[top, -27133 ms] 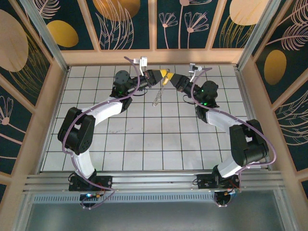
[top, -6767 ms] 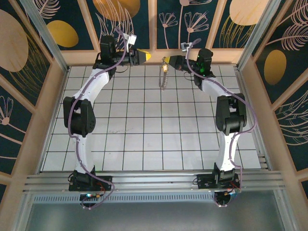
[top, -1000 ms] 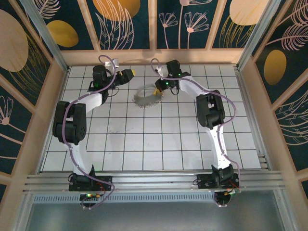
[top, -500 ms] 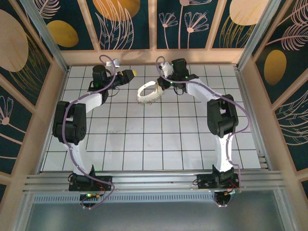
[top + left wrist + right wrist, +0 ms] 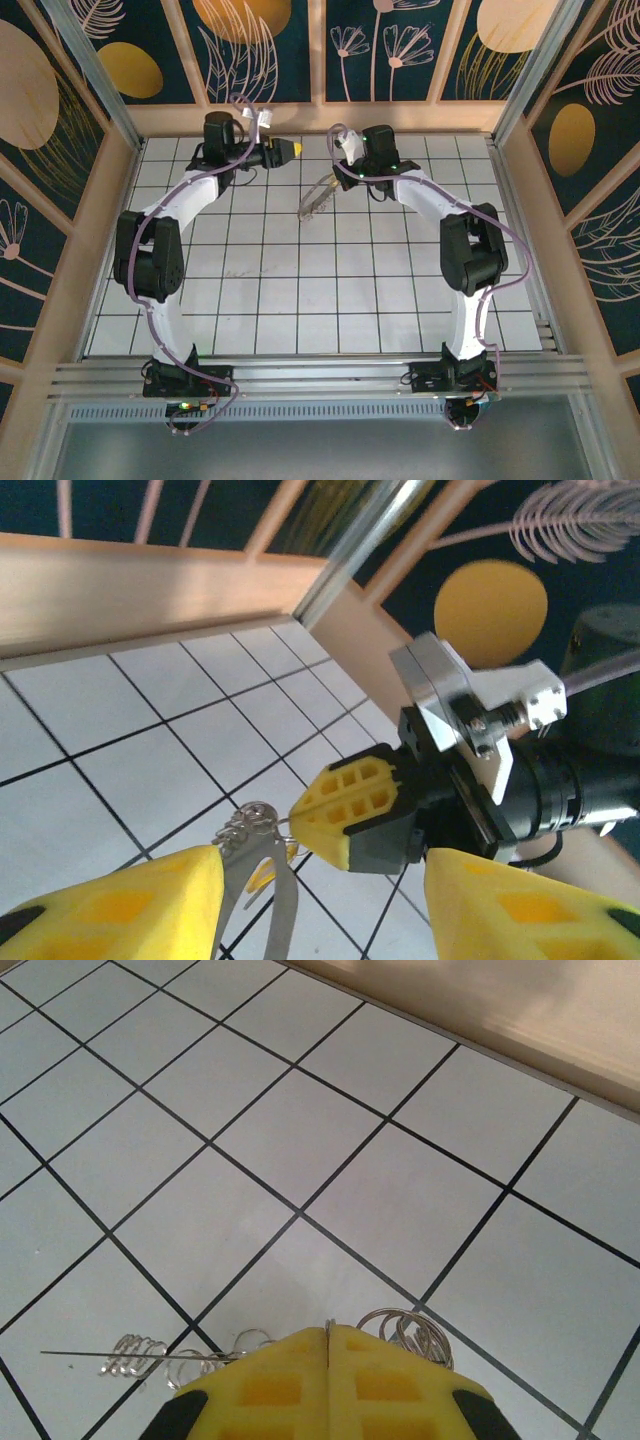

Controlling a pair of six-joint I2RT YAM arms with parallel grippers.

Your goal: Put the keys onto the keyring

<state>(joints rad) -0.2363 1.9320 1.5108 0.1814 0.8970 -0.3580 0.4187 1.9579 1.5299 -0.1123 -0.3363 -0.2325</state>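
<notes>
Slack grey keyring [image 5: 318, 199] under right claw [image 5: 342, 175]; silver key [image 5: 285, 912] alongside.

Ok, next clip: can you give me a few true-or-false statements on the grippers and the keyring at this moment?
1. The right gripper is shut on the keyring. True.
2. The left gripper is clamped shut. False: its jaws stand apart, with nothing gripped between them.
3. Both grippers are over the far side of the table, tips pointing toward each other. True.
4. The keyring lies by the arm bases at the near edge. False: it hangs from the right gripper at the far side.
</notes>
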